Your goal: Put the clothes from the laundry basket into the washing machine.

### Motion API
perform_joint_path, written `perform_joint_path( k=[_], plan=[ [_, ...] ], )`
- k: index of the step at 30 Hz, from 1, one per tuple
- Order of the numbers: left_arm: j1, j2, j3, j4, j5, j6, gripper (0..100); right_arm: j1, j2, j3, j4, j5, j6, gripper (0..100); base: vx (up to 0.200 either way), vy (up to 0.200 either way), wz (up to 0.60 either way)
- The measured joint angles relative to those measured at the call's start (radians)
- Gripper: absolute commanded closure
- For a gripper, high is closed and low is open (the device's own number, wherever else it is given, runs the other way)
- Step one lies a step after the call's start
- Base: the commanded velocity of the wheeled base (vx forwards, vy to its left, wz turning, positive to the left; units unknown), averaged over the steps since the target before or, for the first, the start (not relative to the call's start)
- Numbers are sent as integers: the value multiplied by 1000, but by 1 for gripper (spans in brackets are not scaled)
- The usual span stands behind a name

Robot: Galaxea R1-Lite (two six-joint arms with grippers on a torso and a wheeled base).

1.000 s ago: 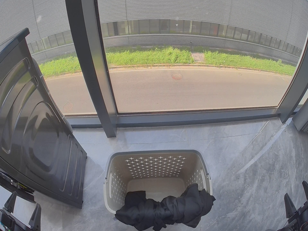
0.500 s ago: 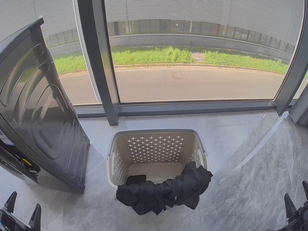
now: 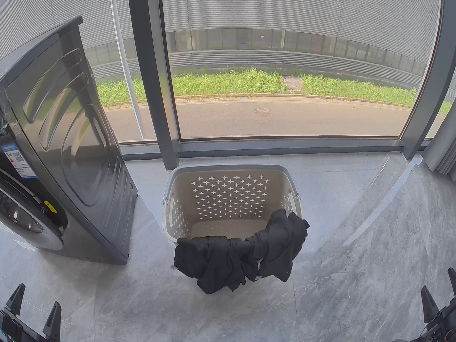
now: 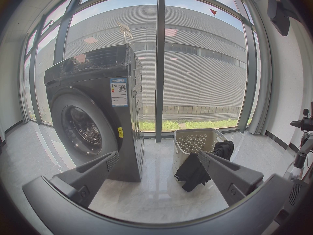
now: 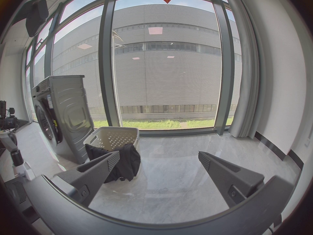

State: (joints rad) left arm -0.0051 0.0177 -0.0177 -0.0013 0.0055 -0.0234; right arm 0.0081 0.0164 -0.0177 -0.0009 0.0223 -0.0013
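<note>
You see one washing machine (image 3: 71, 134), one laundry basket (image 3: 229, 168), one black garment (image 3: 237, 257) over its rim; left gripper (image 3: 36, 304), right gripper (image 3: 438, 286) low, both spread apart.

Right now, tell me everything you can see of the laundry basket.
The laundry basket is a beige plastic tub with rounded corners, a beige rim and star-shaped holes in its walls. It stands upright on the grey floor before the window, beside the washing machine and apart from it. Black clothes hang over its near rim.

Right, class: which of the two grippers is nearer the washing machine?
The left gripper, on the washing machine's side; the right gripper sits past the laundry basket.
</note>
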Motion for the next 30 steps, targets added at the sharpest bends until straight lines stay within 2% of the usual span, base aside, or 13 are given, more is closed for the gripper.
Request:
perform_joint_path(
  k=[4, 12, 30],
  plan=[
    [0, 0, 0, 0, 0, 0, 0, 0, 0, 0, 0, 0, 0, 0, -200, 0, 0],
    [1, 0, 0, 0, 0, -1, 0, 1, 0, 0, 0, 0, 0, 0, 0, 0, 0],
    [0, 0, 0, 0, -1, -3, 0, 1, 0, 0, 0, 0, 0, 0, 0, 200, 0]
  ],
)
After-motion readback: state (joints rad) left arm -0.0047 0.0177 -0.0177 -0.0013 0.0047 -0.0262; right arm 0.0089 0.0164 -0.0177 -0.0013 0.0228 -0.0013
